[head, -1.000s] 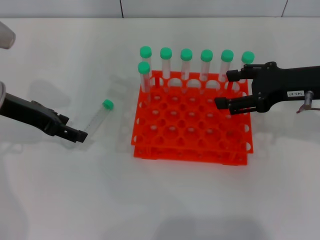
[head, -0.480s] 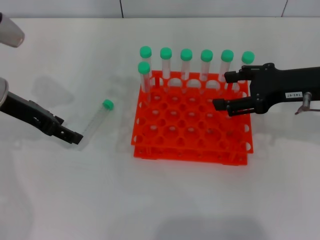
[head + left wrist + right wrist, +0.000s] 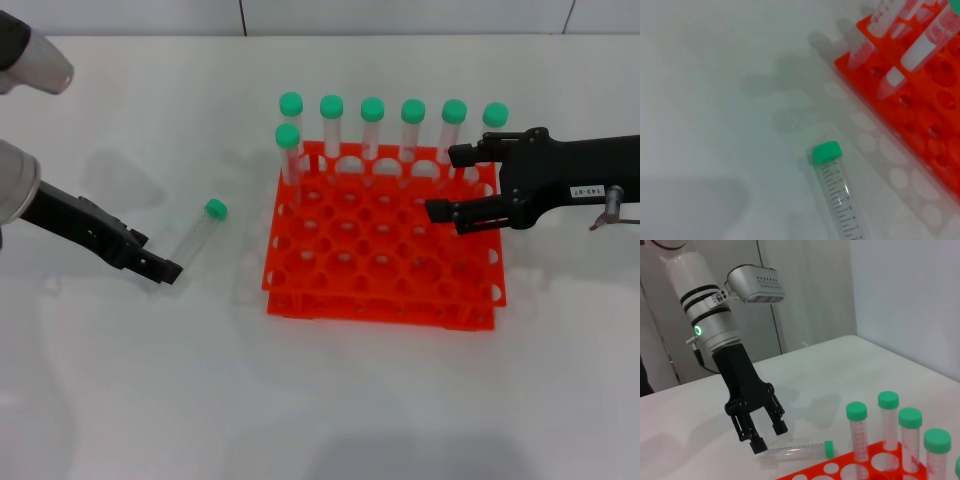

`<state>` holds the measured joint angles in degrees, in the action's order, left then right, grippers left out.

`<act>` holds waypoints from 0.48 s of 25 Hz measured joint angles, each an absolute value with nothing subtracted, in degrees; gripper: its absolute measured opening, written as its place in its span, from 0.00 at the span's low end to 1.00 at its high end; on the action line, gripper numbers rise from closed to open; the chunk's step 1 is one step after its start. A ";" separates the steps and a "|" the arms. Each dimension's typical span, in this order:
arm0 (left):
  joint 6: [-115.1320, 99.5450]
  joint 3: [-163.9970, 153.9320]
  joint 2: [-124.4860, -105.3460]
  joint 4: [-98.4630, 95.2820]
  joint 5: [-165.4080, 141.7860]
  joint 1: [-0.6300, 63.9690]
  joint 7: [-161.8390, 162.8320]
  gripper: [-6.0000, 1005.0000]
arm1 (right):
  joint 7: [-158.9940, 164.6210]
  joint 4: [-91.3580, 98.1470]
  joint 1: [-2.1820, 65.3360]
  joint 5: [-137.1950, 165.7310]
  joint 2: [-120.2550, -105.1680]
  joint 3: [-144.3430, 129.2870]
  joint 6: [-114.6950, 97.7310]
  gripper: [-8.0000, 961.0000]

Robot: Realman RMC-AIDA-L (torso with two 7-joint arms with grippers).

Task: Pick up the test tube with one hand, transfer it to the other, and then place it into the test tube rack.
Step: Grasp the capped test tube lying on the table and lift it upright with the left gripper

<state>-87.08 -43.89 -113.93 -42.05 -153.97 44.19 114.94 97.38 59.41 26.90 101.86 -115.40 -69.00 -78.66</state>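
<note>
Left claw [image 3: 160,268], fingers apart, has moved back in to the bottom end of the test tube [image 3: 197,233], which lies flat on the worktop [image 3: 330,400] left of the test tube rack [image 3: 384,245]; pickup looks imminent. Right claw [image 3: 446,183], open and empty, has held over the rack's far-right corner, awaiting the handover.

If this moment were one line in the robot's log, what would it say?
stage: approach | tube: lying on table, left of rack | left gripper: open, at tube's base, no grasp | right gripper: open over rack

clear test tube [image 3: 198,231] green cap; orange-red rack [image 3: 385,262]; black grippers; white table [image 3: 320,400].
</note>
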 joint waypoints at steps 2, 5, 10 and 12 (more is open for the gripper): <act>-86.44 -44.52 -114.07 -41.77 -154.11 44.35 115.19 0.83 | 97.38 59.41 26.92 101.86 -115.40 -68.99 -78.66 0.88; -85.41 -45.16 -114.24 -40.60 -154.17 44.86 115.35 0.76 | 97.38 59.41 26.92 101.86 -115.40 -68.99 -78.66 0.88; -84.01 -45.63 -114.34 -39.16 -154.10 45.61 115.26 0.65 | 97.38 59.41 26.89 101.86 -115.40 -68.99 -78.53 0.88; -84.01 -45.81 -114.38 -38.91 -154.09 45.81 115.18 0.63 | 97.38 59.41 26.89 101.86 -115.40 -68.99 -78.48 0.88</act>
<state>-84.01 -45.81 -114.38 -38.91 -154.09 45.81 115.18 97.38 59.41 26.89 101.86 -115.40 -68.99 -78.48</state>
